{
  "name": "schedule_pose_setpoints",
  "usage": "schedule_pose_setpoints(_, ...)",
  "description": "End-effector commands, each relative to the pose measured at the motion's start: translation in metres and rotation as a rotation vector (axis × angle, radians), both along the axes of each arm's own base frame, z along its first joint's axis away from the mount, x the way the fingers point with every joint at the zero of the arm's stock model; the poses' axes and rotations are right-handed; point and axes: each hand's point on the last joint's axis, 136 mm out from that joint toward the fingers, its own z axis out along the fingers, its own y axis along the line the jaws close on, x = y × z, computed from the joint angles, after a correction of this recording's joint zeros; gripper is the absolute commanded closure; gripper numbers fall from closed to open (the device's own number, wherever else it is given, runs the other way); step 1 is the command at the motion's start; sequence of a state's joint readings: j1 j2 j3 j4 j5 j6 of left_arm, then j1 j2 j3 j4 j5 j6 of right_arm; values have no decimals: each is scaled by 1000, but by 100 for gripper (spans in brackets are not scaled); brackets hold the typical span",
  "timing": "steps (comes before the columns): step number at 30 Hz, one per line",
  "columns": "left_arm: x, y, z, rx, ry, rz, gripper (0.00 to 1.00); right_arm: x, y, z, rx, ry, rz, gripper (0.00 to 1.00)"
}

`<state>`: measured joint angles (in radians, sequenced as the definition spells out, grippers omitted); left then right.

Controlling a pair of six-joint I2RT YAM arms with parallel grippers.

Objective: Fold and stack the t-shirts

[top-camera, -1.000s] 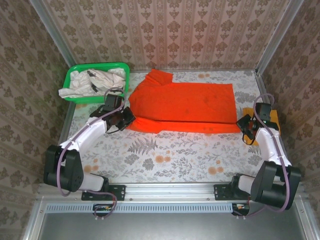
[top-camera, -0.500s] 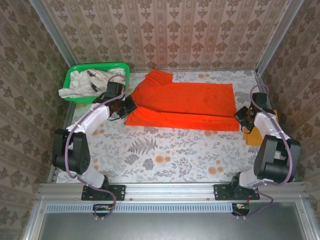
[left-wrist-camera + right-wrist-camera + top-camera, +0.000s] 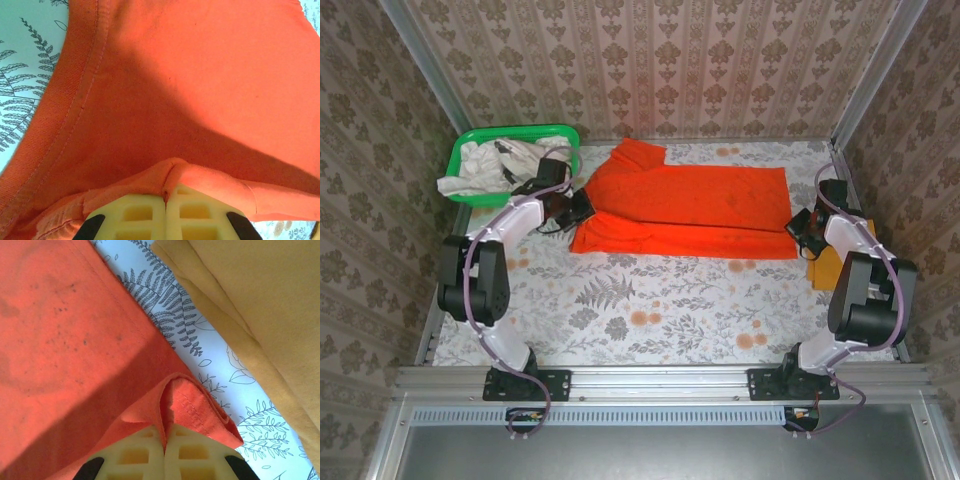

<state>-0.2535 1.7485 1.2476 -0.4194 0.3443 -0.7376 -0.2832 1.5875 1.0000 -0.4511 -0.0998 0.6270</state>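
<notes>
Orange-red cloth, item one: orange-red t-shirt [image 3: 690, 210], spread flat and lengthwise on the table [image 3: 650, 310], spanning the whole stretch between my two sets of jaws.

Left gripper [image 3: 575, 208]: jaws closed on a pinch of the shirt's edge. The cloth rises in a small ridge right where the cream pads [image 3: 140, 215] meet, and a ribbed, stitched hem curves away to the left of them.

Right gripper [image 3: 798, 228]: jaws closed likewise on the shirt's opposite end, with a stitched fold of fabric bunched above the tips. A few dark specks mark the cloth further out.

Item two: mustard yellow t-shirt [image 3: 260, 300], already folded flat, lying just beside my right jaws on their outer side, with a strip of fern-print table between it and the orange.

Item three: off-white t-shirts [image 3: 495, 165], heaped in the green basket [image 3: 470, 145] just beyond my left jaws. Not yet folded.

Step in hand, by my judgement: the lengthwise fold of item one, its long edge held at both ends.

Next move calls for: both ends travelling together at one height, cloth kept taut between them, edge laid square onto the far side, then both grips let go.

Brands, labels, writing: none legible on any item.
</notes>
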Motion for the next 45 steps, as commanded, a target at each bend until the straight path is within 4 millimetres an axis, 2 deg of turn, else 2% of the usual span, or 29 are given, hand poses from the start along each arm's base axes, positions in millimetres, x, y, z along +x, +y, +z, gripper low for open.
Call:
schedule_pose_setpoints(1,12,0,3,-4,-24,-14,100,6,-8,-1,-42,10,-1,100)
schedule_pose_setpoints(12,28,-2,-13,-3,-3,-8,100,15,-11,-14,-41,25,1,100)
schedule_pose_setpoints(33,40,-3,-28,-6,14,8,100,41,-16,-7,-39,-1,15,100)
schedule_pose_setpoints(36,43,-4,-28,-11,9,10,98,48,-15,-4,-35,-17,33,96)
schedule_pose_setpoints(38,45,-4,-28,-13,7,11,93,53,-15,2,-37,-39,47,87)
schedule_pose_setpoints(39,46,-4,-26,-14,2,10,88,56,-14,5,-36,-53,60,75)
schedule_pose_setpoints(40,46,-4,-26,-14,1,11,78,59,-12,10,-34,-76,76,56)
schedule_pose_setpoints(41,46,-4,-23,-15,-5,12,69,61,-11,18,-39,-104,91,45)
schedule_pose_setpoints(44,42,-1,-9,-12,-51,24,38,57,-8,43,-69,-190,109,20)
schedule_pose_setpoints(45,40,0,-4,-9,-67,28,28,54,-8,49,-80,-213,108,15)
